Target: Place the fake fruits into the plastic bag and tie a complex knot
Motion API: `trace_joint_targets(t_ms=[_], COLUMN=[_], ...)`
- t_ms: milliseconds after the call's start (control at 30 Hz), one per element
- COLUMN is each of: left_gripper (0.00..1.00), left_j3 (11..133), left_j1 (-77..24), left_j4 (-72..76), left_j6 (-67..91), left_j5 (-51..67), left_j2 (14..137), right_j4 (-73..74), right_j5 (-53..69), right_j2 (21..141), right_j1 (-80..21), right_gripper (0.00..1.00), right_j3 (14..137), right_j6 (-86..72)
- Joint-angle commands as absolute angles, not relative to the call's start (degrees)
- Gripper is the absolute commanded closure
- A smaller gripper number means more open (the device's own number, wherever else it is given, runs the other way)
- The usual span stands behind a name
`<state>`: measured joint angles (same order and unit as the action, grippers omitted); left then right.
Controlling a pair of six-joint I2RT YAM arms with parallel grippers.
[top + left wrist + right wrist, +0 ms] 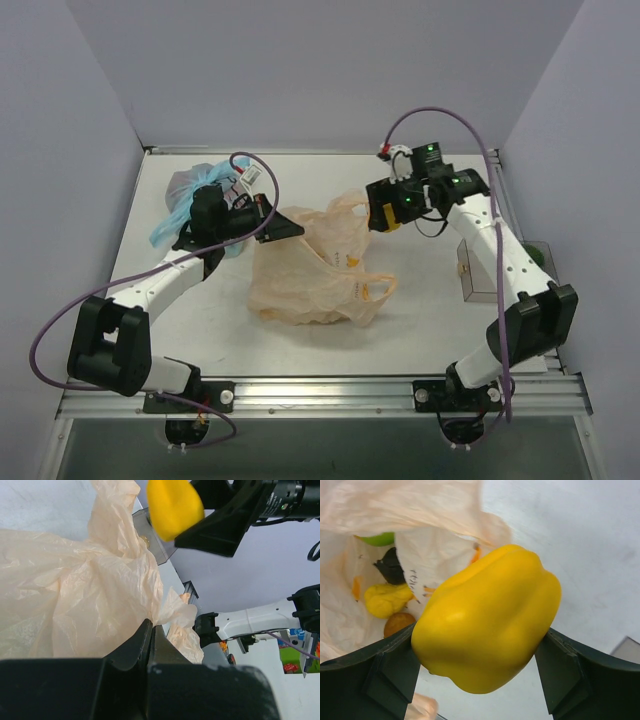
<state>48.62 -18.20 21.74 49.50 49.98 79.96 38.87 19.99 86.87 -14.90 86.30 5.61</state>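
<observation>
The peach-orange plastic bag lies crumpled mid-table with its mouth open toward the right. My left gripper is shut on the bag's upper edge and holds it up; in the left wrist view the jaws pinch the film. My right gripper is shut on a yellow pepper-shaped fake fruit, held above the table just right of the bag's mouth; it also shows in the left wrist view. Inside the bag lie a green fruit, a yellow fruit and an orange-brown fruit. No knot shows.
A clear bag with light-blue tied handles lies at the back left behind my left arm. A clear plastic box stands at the right, with a green object inside it. Walls close in the back and sides.
</observation>
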Motion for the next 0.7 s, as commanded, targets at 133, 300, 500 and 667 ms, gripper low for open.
trace_joint_targets(t_ms=[133, 300, 500, 667], left_gripper=[1.0, 1.0, 1.0, 1.0], left_j3=[49.5, 48.4, 47.9, 47.4], left_j1=[-16.9, -16.2, -16.0, -15.5], left_j4=[25.0, 25.1, 27.0, 29.5], left_j6=[50.6, 51.8, 53.6, 55.5], left_j5=[50.4, 50.2, 49.7, 50.2], left_j2=[78.1, 77.9, 78.2, 78.5], right_j4=[35.1, 32.3, 29.6, 27.3], right_j5=[12.5, 14.5, 18.4, 19.3], right_j2=[95.5, 96.2, 95.8, 99.6], right_j1=[-32.6, -38.7, -41.5, -41.3], right_gripper=[0.41, 0.41, 0.4, 0.02], right_j3=[87.4, 83.9, 83.7, 85.4], right_j6=[2.2, 0.4, 0.0, 0.0])
